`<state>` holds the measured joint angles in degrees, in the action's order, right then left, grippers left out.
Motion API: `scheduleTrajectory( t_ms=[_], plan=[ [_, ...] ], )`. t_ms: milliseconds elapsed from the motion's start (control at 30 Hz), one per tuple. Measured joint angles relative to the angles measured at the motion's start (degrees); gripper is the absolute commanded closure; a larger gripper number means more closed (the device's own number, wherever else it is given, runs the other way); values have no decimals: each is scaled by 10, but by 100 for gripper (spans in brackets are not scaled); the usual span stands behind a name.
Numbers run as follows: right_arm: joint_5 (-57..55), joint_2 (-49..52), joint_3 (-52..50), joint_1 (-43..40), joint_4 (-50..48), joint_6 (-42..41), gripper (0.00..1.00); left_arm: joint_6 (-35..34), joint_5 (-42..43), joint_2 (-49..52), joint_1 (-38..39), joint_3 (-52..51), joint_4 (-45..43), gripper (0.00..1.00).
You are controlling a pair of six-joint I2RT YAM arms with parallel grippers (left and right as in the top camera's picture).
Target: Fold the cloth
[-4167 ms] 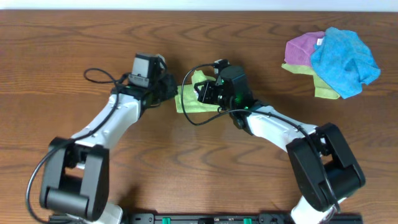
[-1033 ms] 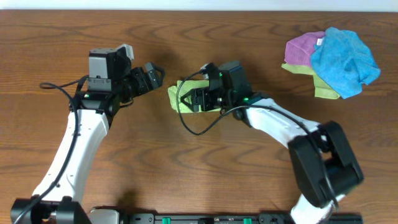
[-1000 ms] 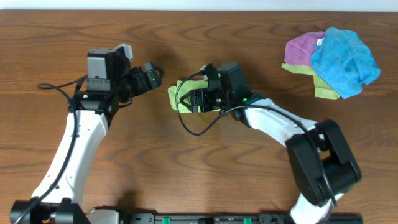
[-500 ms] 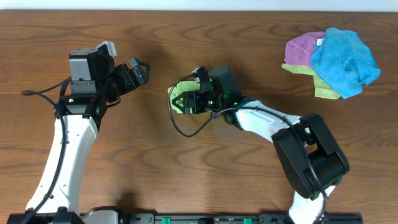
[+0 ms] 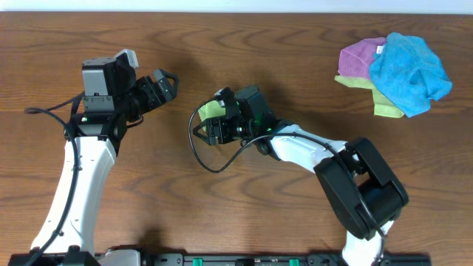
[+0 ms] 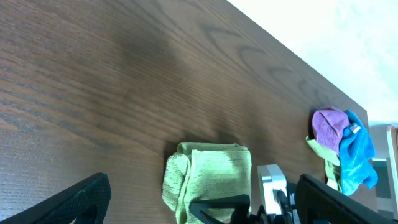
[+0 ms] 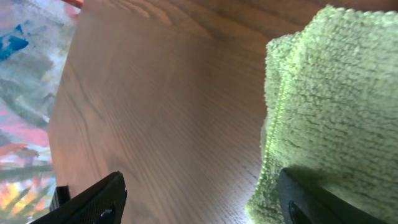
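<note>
The lime-green cloth lies folded into a small thick pad on the table's middle, mostly hidden in the overhead view by my right arm. In the left wrist view the cloth shows as a compact folded square. My right gripper is low over the pad's left edge with its jaws wide open. In the right wrist view the cloth fills the right side; one finger sits over its edge, the other over bare wood. My left gripper hovers open, well left of the cloth, holding nothing.
A heap of other cloths lies at the back right: purple, bright blue, and a yellow-green one showing as strips underneath. The same heap appears far off in the left wrist view. Brown wooden table all round.
My right gripper has slid left across the folded cloth to its left edge. The left arm drew back to the left about a second ago and has held still since.
</note>
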<state>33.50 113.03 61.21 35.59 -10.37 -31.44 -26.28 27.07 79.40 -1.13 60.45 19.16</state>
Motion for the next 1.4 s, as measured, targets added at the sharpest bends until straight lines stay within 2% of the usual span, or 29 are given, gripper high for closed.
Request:
scheduleTrajectory(
  t_ms=[667,967,1067,1400],
  plan=[
    [-5,0,0,2,16,-2,20,0,0,0,0,0,1,5],
    [4,-9,0,-8,-14,0,8,0,0,-5,-1,0,2,4],
    [-2,-36,1,-28,25,11,1,0,1,-20,-9,0,13,4],
    [-52,-193,2,-126,238,122,1,7,38,-47,-52,0,66,5]
  ],
)
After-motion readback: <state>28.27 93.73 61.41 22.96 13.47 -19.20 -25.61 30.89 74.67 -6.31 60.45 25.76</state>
